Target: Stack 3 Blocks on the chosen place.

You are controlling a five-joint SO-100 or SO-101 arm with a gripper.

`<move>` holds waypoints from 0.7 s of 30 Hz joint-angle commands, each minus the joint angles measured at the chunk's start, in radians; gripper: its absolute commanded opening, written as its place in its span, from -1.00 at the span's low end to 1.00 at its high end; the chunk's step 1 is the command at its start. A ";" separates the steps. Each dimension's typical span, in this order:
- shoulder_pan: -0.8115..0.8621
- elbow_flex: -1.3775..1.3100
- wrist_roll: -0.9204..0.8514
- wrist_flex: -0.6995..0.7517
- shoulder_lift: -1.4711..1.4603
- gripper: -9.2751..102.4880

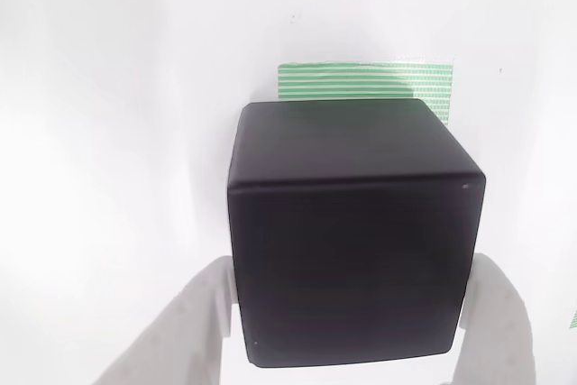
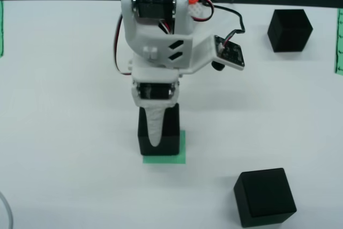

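A matte black block (image 1: 352,241) sits between the two white fingers (image 1: 194,322) of my gripper (image 1: 350,313), which is shut on its sides. In the overhead view the same block (image 2: 172,127) is over the green striped chosen place (image 2: 163,159), covering most of it, with my gripper (image 2: 155,132) pointing down from the arm. Whether the block rests on the patch or hangs just above it I cannot tell. The wrist view shows the patch's far edge (image 1: 361,83) behind the block. A second block (image 2: 289,29) stands at the back right and a third (image 2: 265,197) at the front right.
The white table (image 2: 64,132) is bare on the left. Narrow green striped strips lie at the left edge (image 2: 1,28) and right edge (image 2: 339,41). A small camera board (image 2: 230,52) with wires juts from the arm's right side. A thin curved line (image 2: 5,210) shows at the bottom left.
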 commanded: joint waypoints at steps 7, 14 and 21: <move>0.000 -0.023 0.009 -0.023 0.006 -0.20; -0.018 -0.014 -0.008 -0.026 0.014 -0.11; -0.146 0.037 -0.052 -0.002 0.176 -0.12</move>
